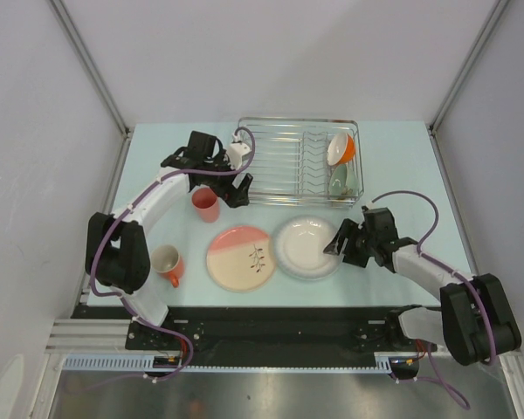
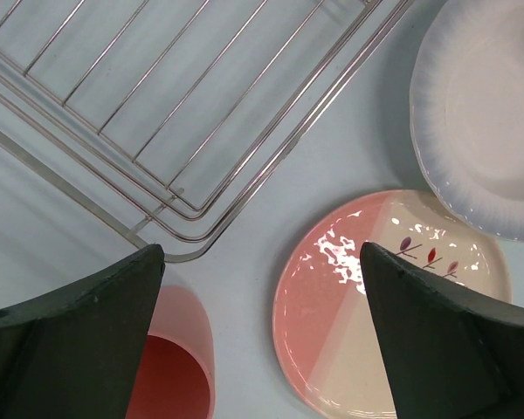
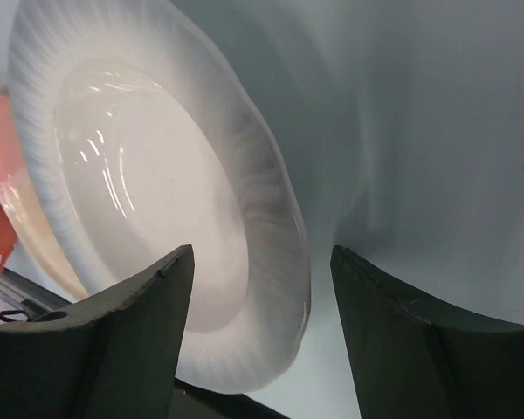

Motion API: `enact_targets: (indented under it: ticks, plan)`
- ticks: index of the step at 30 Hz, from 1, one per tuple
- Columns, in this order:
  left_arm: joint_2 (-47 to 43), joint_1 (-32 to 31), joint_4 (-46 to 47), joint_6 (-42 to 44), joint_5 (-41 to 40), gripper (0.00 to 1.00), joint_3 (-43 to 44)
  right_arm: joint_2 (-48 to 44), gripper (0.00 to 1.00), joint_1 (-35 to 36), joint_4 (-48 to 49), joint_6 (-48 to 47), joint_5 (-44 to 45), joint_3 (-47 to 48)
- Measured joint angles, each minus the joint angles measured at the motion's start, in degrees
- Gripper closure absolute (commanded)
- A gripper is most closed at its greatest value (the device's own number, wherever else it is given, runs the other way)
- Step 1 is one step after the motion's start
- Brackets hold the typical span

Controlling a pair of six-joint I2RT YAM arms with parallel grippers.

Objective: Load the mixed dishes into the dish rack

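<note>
Dish rack (image 1: pixel 284 161) stands at the far middle of your pale table (image 1: pixel 402 188), one long side facing the arms; flat parallel bars fill its left part and the upright plate slots are on its right; the white plate (image 1: pixel 301 249) lies flat on the table nearer to you than the rack, right of centre; the pink-and-cream plate (image 1: pixel 236 259) lies flat just beside it on the left, leaf sprig facing up; your right gripper (image 3: pixel 262 253) is at the white plate's right rim with its fingers apart, one over the plate's well and the other out over the table, the rim between them; whether either pad touches the plate you cannot tell; your left gripper (image 2: pixel 260 253) hangs by the rack's near left corner, spread wide with nothing between its fingers; the orange mug (image 1: pixel 168 263) stands upright at the near left, beside the left arm and well apart from the rack; the salmon-pink tumbler (image 1: pixel 205 203) stands mouth up just in front of the rack's near left corner, under one left finger; the small orange-and-white bowl (image 1: pixel 341 148) is tipped on edge in the rack's right end; the small green bowl (image 1: pixel 339 181) sits just in front of it in the same end
</note>
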Motion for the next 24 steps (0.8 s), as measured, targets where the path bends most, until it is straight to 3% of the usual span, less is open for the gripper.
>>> enact_targets:
  ticks: [7,13,19,22,23,24]
  plan:
    - [0.02,0.00,0.00,0.44,-0.13,0.00,0.00,4.24,0.38,-2.16,18.03,3.43,-6.49,-5.09]
    - [0.02,0.00,0.02,0.63,-0.13,0.00,0.00,7.34,0.44,-1.88,23.87,6.23,-7.26,-5.66]
    - [0.07,0.00,0.11,1.07,-0.13,0.00,0.00,7.50,0.64,2.36,23.47,8.22,-2.62,-5.64]
    - [0.42,0.00,0.02,1.07,-0.13,0.00,0.00,7.37,0.85,4.33,22.47,9.07,-0.13,-5.70]
    - [0.52,0.00,0.00,1.07,-0.13,0.00,0.00,7.37,0.97,4.48,22.32,9.51,-0.02,-5.88]
    - [0.57,0.00,0.00,1.05,-0.15,0.00,0.00,7.17,1.00,4.70,22.53,10.54,-0.28,-6.23]
